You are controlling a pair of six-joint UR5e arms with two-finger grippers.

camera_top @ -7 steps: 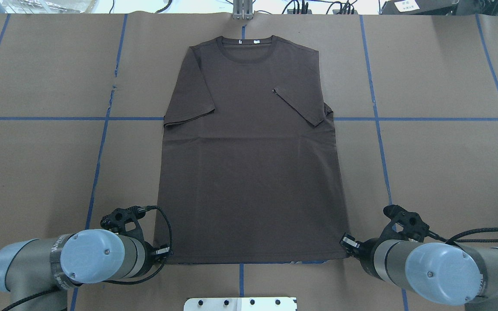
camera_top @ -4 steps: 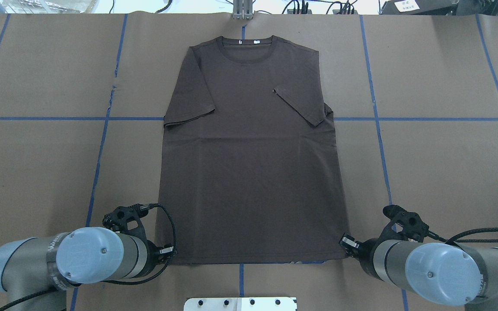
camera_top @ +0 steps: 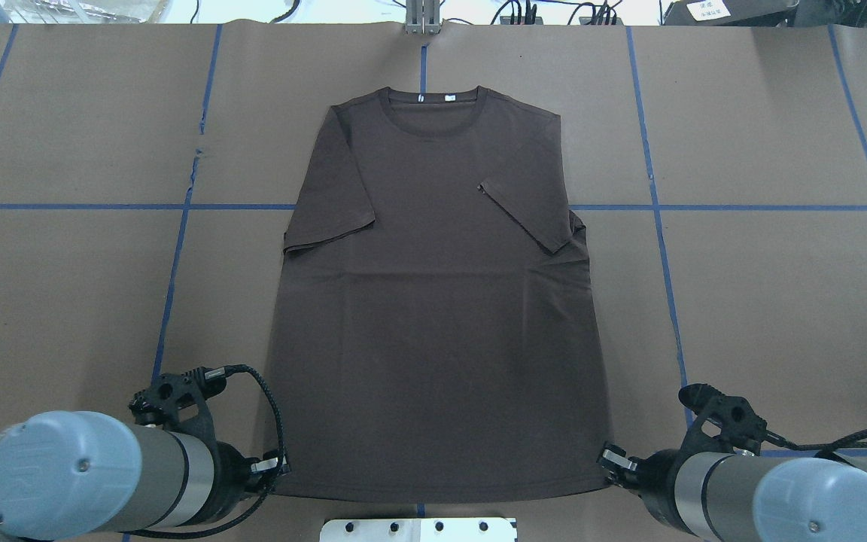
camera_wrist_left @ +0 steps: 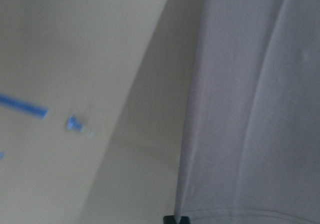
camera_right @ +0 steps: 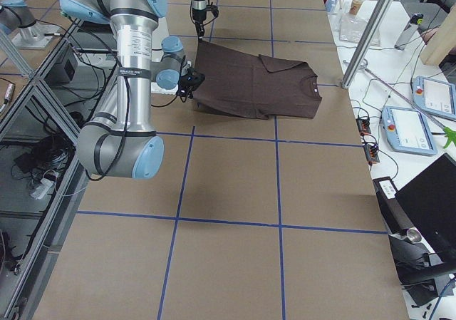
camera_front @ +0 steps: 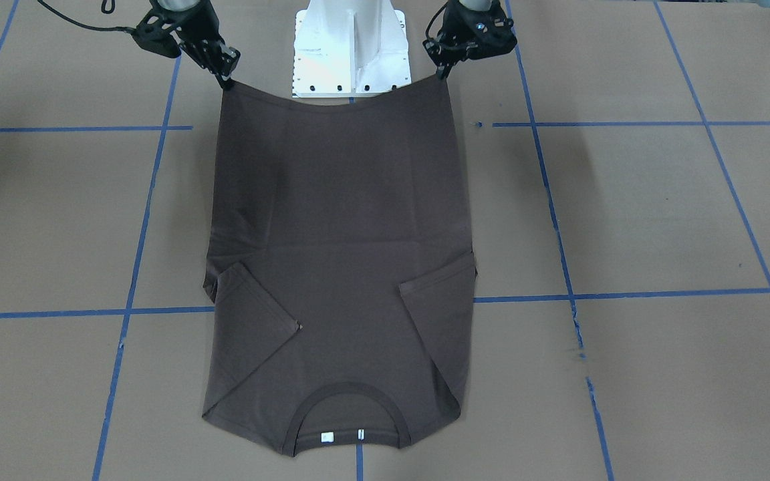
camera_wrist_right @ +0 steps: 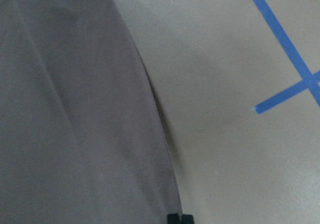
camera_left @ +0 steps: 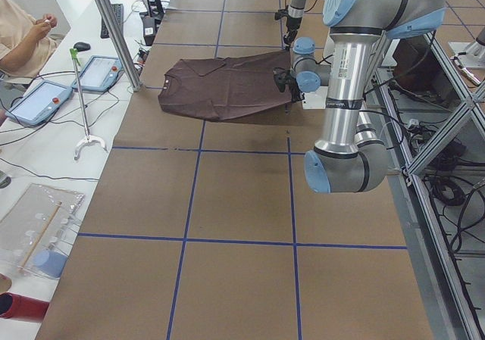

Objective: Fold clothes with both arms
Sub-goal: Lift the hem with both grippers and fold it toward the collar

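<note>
My left gripper (camera_top: pixel 277 470) is closed on the hem corner of the T-shirt (camera_top: pixel 433 316) at my left side, and my right gripper (camera_top: pixel 608 461) is closed in the same way on the other hem corner. Between them the hem (camera_front: pixel 335 107) is lifted from the table (camera_top: pixel 765 301) and sags a little in its middle, just in front of the white base (camera_front: pixel 351 47). The rest of the T-shirt lies flat in the middle of the table, with the collar (camera_top: pixel 437 102) toward the far edge and two white neck tags (camera_front: pixel 326 437) showing inside it. The sleeves (camera_front: pixel 254 310) are folded inward onto the body. My wrist views show only the cloth edge at my fingertips, and beside it the brown table cover with blue tape lines (camera_wrist_right: pixel 285 49)
</note>
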